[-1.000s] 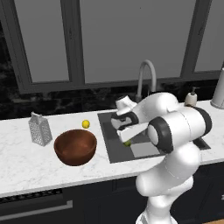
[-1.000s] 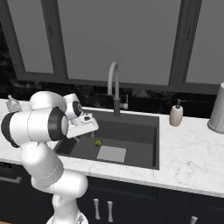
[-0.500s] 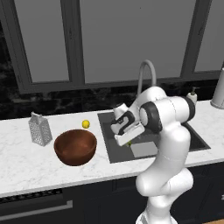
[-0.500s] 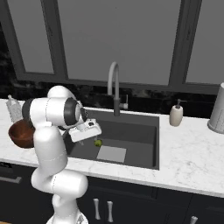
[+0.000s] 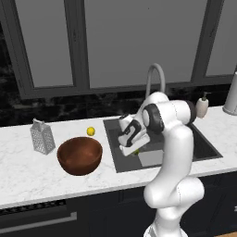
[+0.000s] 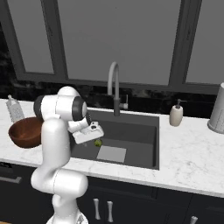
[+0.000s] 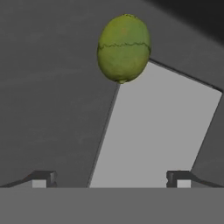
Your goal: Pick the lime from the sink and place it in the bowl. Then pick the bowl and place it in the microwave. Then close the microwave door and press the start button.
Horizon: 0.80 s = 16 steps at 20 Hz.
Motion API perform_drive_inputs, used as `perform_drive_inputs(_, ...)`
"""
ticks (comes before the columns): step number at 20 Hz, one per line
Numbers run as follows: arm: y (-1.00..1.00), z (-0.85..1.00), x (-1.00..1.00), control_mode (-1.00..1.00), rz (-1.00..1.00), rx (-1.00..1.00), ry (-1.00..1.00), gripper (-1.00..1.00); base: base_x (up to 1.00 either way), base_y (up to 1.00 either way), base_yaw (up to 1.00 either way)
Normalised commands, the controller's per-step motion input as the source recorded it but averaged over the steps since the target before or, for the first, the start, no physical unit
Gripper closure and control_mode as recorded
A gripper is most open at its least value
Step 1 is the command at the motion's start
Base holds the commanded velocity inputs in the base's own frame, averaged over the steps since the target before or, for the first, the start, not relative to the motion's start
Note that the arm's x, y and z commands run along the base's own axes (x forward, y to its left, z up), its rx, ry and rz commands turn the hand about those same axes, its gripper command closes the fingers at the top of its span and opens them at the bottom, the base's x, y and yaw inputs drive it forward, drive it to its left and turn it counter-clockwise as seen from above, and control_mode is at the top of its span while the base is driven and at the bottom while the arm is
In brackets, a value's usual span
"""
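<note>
The lime (image 7: 124,48) lies on the sink (image 7: 52,109) floor at the corner of the pale square patch (image 7: 162,131). In the hand view my gripper (image 7: 110,179) is open, its two fingertips (image 7: 41,178) spread wide just short of the lime and not touching it. From the base views the gripper (image 5: 131,149) (image 6: 92,136) hangs low in the sink's (image 5: 185,143) (image 6: 135,131) left part, just beside the lime (image 5: 135,152) (image 6: 98,142). The reddish-brown bowl (image 5: 79,155) (image 6: 24,131) stands on the counter left of the sink. The microwave is out of view.
A yellow lemon (image 5: 90,131) and a box grater (image 5: 42,137) sit on the counter near the bowl. The curved faucet (image 5: 155,78) (image 6: 113,87) rises behind the sink. A soap dispenser (image 6: 176,116) and a grey canister (image 6: 216,109) stand to the right.
The arm has swung in over the sink's left side and the hand has dropped down toward the lime. The jaws have stayed open and the lime has not moved.
</note>
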Motion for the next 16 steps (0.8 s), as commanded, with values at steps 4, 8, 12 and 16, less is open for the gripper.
perform_drive_inputs(4,-0.05,-0.43,0.51,-1.00,0.00,0.00,-0.02,-1.00,0.00,0.00,0.00)
perform_drive_inputs(8,-0.04,-0.46,0.50,-1.00,0.00,0.00,-0.01,-1.00,0.00,0.00,0.00)
perform_drive_inputs(12,0.00,-0.44,0.54,-1.00,0.00,0.00,0.00,-1.00,0.00,0.00,0.00)
perform_drive_inputs(16,-0.02,-0.38,0.57,-1.00,0.00,0.00,0.00,-1.00,0.00,0.00,0.00)
